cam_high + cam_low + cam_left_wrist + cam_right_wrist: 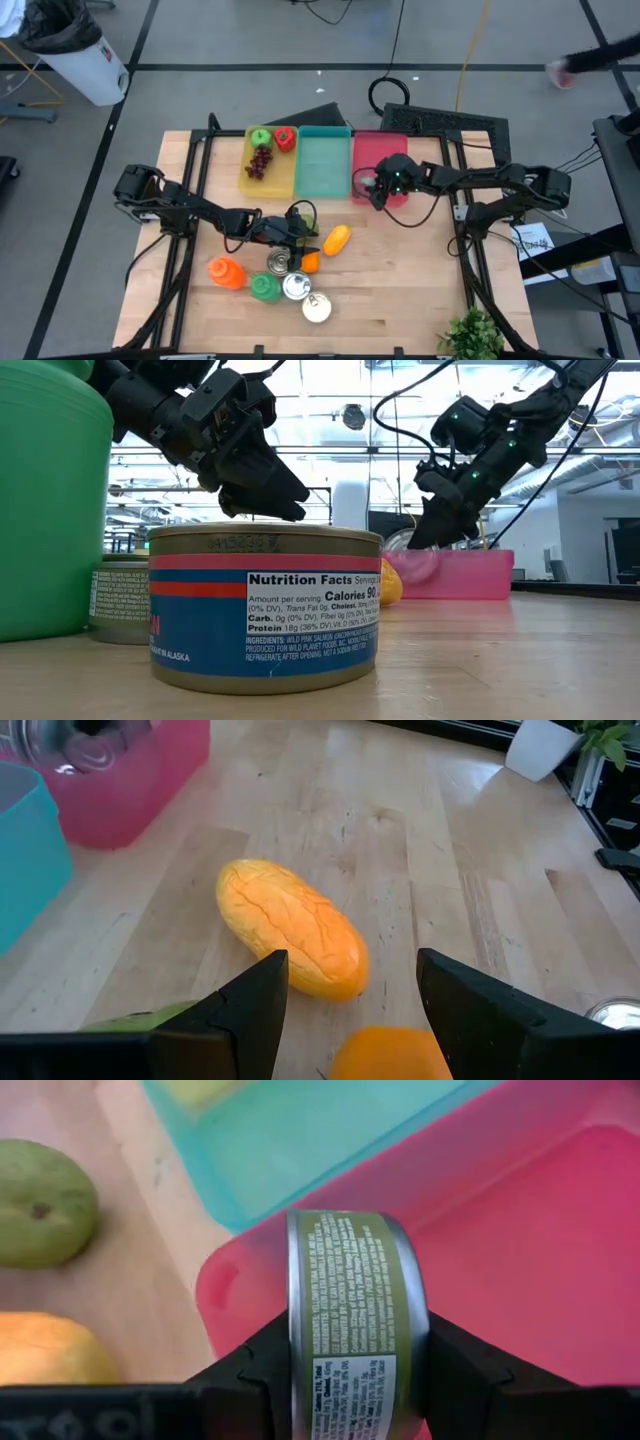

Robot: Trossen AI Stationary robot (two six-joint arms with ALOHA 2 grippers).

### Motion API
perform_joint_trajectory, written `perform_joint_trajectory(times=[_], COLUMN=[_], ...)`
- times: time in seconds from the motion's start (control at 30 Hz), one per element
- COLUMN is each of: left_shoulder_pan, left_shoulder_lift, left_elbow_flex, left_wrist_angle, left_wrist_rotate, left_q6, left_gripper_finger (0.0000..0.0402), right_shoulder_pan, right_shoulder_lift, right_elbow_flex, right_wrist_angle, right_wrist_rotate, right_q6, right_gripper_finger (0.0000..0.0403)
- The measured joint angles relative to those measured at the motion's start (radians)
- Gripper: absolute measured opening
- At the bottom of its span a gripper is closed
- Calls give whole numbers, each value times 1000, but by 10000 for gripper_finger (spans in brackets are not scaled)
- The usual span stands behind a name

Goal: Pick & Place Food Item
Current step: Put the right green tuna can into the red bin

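My right gripper [373,190] is shut on a green-labelled can [355,1295] over the near-left corner of the pink bin [372,150]. My left gripper [300,236] is open and hovers over the food on the table. In the left wrist view its fingers [250,1010] stand above a round orange fruit [392,1055], with a yellow-orange mango [290,928] lying just beyond on the wood. A green fruit [42,1202] rests on the table beside them. My right gripper pinches the can between its two fingers [245,1370], one on each flat end [292,1330]. The label wall faces the wrist camera. The can is turned on its side, clear of the table, over the pink bin's corner [235,1280].
A teal bin [324,160] and a yellow bin [268,160] holding grapes, a green apple and a red pepper stand left of the pink one. Three cans [296,286], an orange bottle [227,272] and a green bottle [264,288] crowd the near side. A plant [470,335] stands near right.
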Motion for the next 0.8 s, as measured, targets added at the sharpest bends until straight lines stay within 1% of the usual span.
perform_joint_trajectory(times=[0.1,0.23,0.5,0.6,0.7,0.8], left_shoulder_pan=[0,0,0,0,0,0], left_shoulder_lift=[0,0,0,0,0,0], left_elbow_flex=[0,0,0,0,0,0], left_wrist_angle=[0,0,-1,0,0,0], left_wrist_rotate=[0,0,0,0,0,0], left_q6=[0,0,0,-1,-3,-5], left_gripper_finger=[228,228,228,228,228,227], right_shoulder_pan=[0,-1,0,1,1,3], right_shoulder_lift=[0,0,-1,-1,-7,-15], right_elbow_flex=[0,0,0,0,0,0], right_wrist_angle=[1,1,-24,-19,-16,15], right_wrist_rotate=[0,3,7,53,113,139], right_q6=[-15,-103,-151,-185,-216,-277], right_gripper_finger=[148,153,225,250,262,264])
